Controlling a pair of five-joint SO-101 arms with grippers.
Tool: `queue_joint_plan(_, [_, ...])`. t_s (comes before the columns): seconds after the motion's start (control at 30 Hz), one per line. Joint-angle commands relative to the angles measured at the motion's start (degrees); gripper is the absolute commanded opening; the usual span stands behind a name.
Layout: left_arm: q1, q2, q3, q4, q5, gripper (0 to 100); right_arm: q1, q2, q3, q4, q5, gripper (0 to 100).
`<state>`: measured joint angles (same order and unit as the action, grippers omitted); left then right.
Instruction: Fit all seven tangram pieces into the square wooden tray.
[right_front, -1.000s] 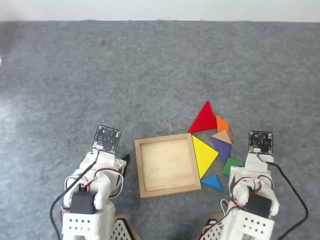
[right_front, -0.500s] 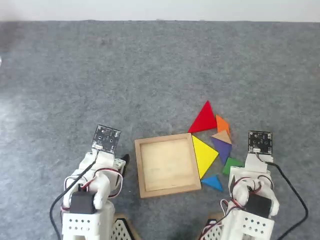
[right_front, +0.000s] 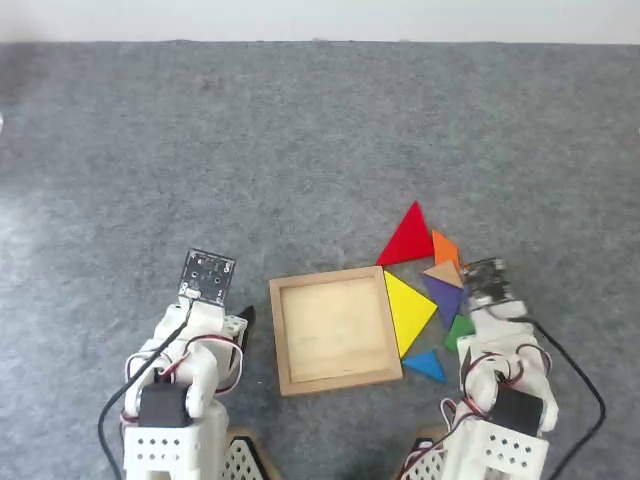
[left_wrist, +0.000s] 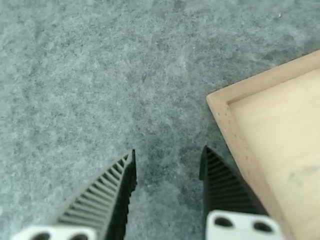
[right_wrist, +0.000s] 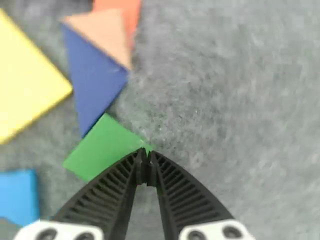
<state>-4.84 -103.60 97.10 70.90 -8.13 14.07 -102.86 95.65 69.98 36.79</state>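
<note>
1. As I look down from the high view, the square wooden tray (right_front: 335, 330) lies on the grey carpet (right_front: 300, 150) between my two arms.
2. All seven tangram pieces lie on the carpet outside the tray, on its side toward the right arm.
3. The yellow triangle (right_front: 408, 310) touches the tray's edge, and the blue triangle (right_front: 427, 365) is near the tray's corner.
4. The red triangle (right_front: 408, 240) lies just beyond the tray's far corner. The orange piece (right_front: 444, 246), tan triangle (right_front: 444, 272), purple piece (right_front: 443, 296) and green piece (right_front: 462, 326) lie farther from the tray than the yellow triangle.
5. My left gripper (left_wrist: 167, 160) is spread, with only carpet between its fingers, just beside a tray corner.
6. My right gripper (right_wrist: 146, 157) has its fingers pressed together, the tips at one corner of the green piece. I cannot tell if they touch it.
</note>
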Motion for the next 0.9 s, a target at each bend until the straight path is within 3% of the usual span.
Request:
queue_joint_plan(0.0, [-0.3, -0.6, -0.7, -4.8, -5.2, 21, -0.2, -0.1, -5.6, 0.7, 5.2, 0.9])
queue_joint_plan(0.1, [-0.7, -0.6, -3.1, -6.9, -10.1, 21, -0.1, 0.5, -15.2, 5.8, 3.3, 1.0])
queue_joint_plan(0.23, [-2.5, -0.3, -13.1, -6.0, -10.1, 21, 0.2, 3.4, -23.2, 9.3, 6.1, 1.0])
queue_joint_plan(0.37, [-0.3, -0.1, -21.6, -0.4, -9.9, 21, 0.2, 15.1, -32.4, 12.6, 6.6, 1.0])
queue_joint_plan(0.53, [2.5, 1.5, -22.8, -0.6, -6.2, 21, -1.5, 34.1, -46.0, 12.4, 4.0, 1.0])
queue_joint_plan(0.7, [2.5, 19.3, -30.1, -5.2, -1.7, 21, -6.2, 51.9, -53.9, 8.5, -5.5, 1.0])
queue_joint_plan(0.87, [2.5, 46.9, -41.0, -7.5, 6.6, 21, -15.9, 68.2, -53.5, 2.8, -7.2, 1.3])
